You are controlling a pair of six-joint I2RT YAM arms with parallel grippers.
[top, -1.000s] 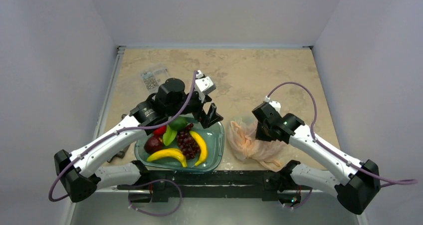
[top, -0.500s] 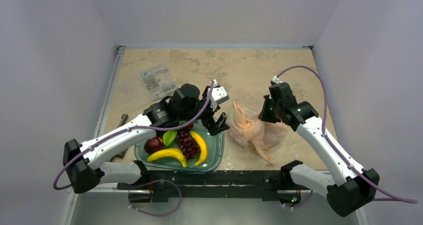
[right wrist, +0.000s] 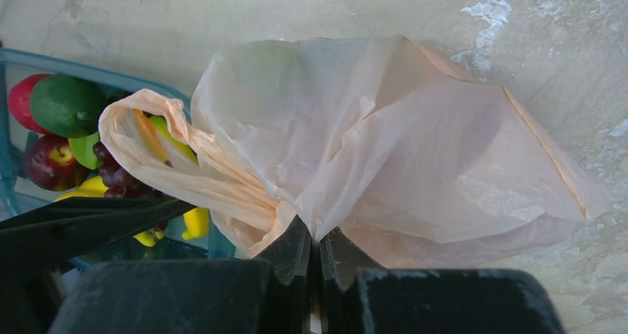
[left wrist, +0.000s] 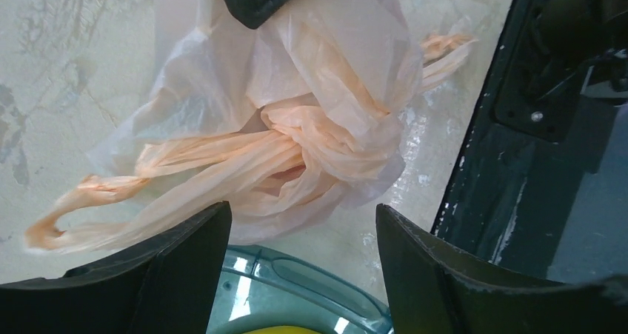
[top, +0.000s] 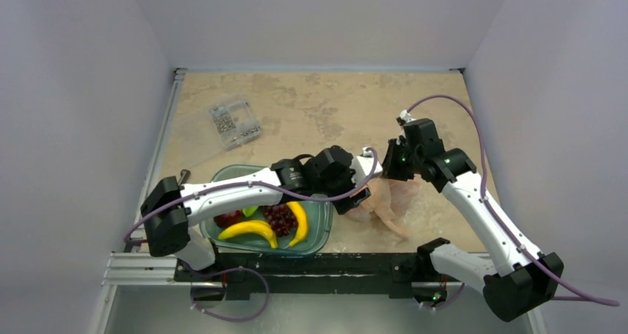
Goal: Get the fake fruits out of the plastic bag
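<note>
Since the earlier frame the left arm has stretched rightward across the clear teal-tinted rectangular tray (top: 321,226), bringing the left gripper (left wrist: 302,214) up to the thin, crinkly, translucent peach-pink plastic bag (top: 389,199). The right arm has moved upward.

The bag hangs limp from the right gripper over the marbled tabletop (top: 333,104), toward its near right part and just beside the tray's right rim. The right gripper (right wrist: 317,249) is closed tight on a pinch of the bag's film. The left jaws stand well apart with the bag's twisted folds just ahead of them, and they hold nothing.

Small glossy plastic fake fruits (right wrist: 67,104), red and green, sit in the tray with yellow bananas (top: 252,229) and a dark grape bunch (top: 280,217). Whether any fruit is left in the bag cannot be told.

Judged from this, several things could go wrong:
- The slippery film could slide out of the narrow right pinch once the left gripper tugs.
- The left fingers could catch both layers together and seal the mouth instead of parting it.
- The low left forearm could sweep fruit out of the tray.
- The bag could be dragged over the tray's rim.
</note>
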